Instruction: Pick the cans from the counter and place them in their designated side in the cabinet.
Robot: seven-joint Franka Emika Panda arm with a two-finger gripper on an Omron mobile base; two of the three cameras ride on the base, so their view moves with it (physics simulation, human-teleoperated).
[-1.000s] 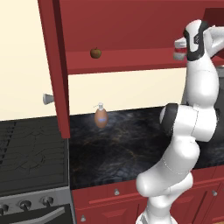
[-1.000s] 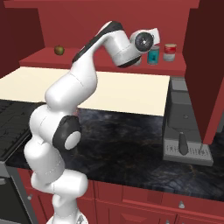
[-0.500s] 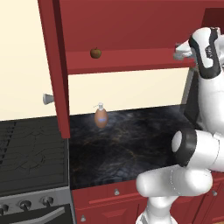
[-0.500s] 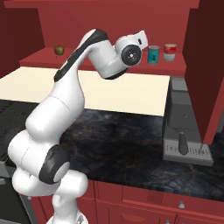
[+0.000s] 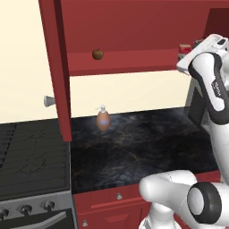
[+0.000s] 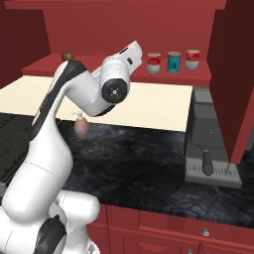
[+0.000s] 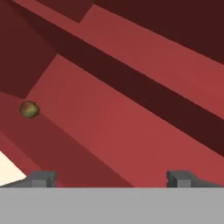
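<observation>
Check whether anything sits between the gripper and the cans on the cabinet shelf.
Nothing visible does. In the right base view the three cans stand in a row at the right end of the shelf, just beyond the hand, with open space toward them. The apple sits far off at the shelf's other end. The gripper is open with nothing between its fingers.

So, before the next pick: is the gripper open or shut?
Open: in the hand view the gripper has its two fingertips far apart with nothing between.

The table [image 6: 149,163] looks like glossy black stone with faint brown veining. The cabinet [image 5: 134,27] is smooth, matt red. The cans [image 6: 173,62] have a slight metallic sheen.
</observation>
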